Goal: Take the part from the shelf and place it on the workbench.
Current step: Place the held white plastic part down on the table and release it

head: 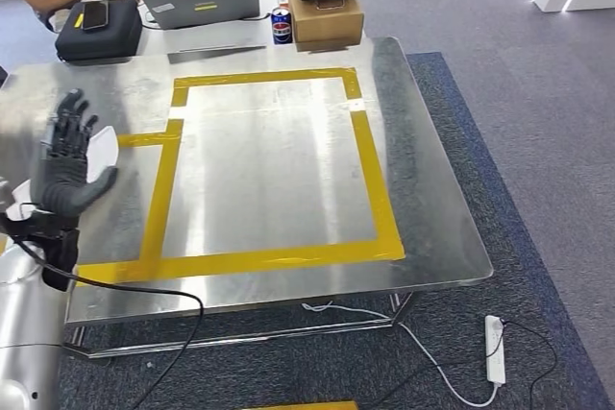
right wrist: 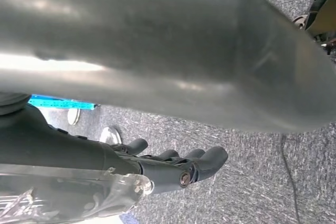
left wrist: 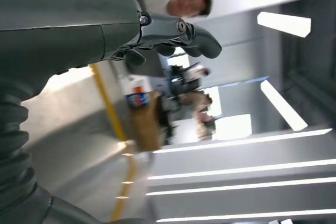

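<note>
The left hand (head: 69, 156) hovers over the left edge of the steel counter (head: 435, 208), fingers spread and nearly straight. In the left wrist view nothing sits between its thumb and fingers (left wrist: 198, 43), so it looks open and empty. The white part (head: 107, 148) lies on the counter just beyond the palm, on the left part of the yellow tape (head: 163, 194) frame. I cannot tell whether the hand touches it.

The part looks like a thin, smooth, pale plastic piece. It is probably light and stiff, and likely to slide on bare metal. Most of it is hidden, so the best hold is a guess: a pinch across its exposed rounded edge.

Behind the counter sit a black case (head: 98, 34), a grey laptop (head: 199, 2) with a yellow sticker too small to read, a blue can (head: 282, 25) with a red-white-blue roundel that looks like Pepsi, and a plain cardboard box (head: 327, 18).

The right hand (right wrist: 174, 163) hangs over grey carpet, fingers stretched out, holding nothing.
</note>
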Action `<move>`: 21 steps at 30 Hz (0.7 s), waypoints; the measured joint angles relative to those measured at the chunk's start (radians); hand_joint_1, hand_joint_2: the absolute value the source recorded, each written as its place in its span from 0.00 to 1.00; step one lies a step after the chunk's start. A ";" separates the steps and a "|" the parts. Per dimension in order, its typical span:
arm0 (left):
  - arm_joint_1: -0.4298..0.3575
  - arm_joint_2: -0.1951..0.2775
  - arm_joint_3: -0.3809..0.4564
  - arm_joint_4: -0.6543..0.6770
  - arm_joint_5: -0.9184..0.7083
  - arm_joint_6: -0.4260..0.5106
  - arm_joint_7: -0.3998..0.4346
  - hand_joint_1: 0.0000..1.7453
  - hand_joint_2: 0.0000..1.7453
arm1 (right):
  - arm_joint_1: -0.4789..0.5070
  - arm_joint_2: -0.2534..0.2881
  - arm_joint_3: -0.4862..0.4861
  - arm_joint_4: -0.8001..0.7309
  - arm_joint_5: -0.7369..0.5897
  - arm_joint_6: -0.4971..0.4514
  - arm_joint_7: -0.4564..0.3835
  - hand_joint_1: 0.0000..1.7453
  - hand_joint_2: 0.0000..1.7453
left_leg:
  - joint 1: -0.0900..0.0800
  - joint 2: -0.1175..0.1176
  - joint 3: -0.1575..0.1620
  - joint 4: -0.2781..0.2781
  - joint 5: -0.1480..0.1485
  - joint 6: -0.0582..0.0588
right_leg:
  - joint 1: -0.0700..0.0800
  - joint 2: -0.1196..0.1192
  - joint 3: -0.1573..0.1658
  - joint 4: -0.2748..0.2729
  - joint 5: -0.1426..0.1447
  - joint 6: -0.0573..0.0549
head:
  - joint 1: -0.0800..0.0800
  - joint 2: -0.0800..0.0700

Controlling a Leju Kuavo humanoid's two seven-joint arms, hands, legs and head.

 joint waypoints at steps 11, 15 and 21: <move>0.085 -0.025 0.352 -0.123 0.199 -0.024 -0.156 0.00 0.00 | 0.001 0.004 -0.041 0.000 -0.026 -0.007 -0.003 0.00 0.00 | 0.000 0.000 -0.001 0.000 -0.002 -0.001 | 0.001 -0.001 -0.005 0.000 -0.003 -0.002 | 0.000 0.000; 0.102 0.003 0.513 -0.116 0.238 -0.067 -0.186 0.00 0.00 | 0.002 0.005 -0.060 0.000 -0.040 -0.008 0.000 0.00 0.00 | 0.000 0.000 -0.001 0.000 -0.003 -0.001 | 0.001 -0.001 -0.006 0.000 -0.004 -0.002 | 0.000 0.000; 0.129 0.021 0.666 -0.088 0.235 -0.086 -0.216 0.00 0.00 | 0.002 0.007 -0.084 0.000 -0.054 -0.006 0.002 0.00 0.00 | 0.000 0.000 -0.001 0.000 -0.004 -0.001 | 0.001 -0.002 -0.006 0.000 -0.005 -0.002 | 0.000 0.000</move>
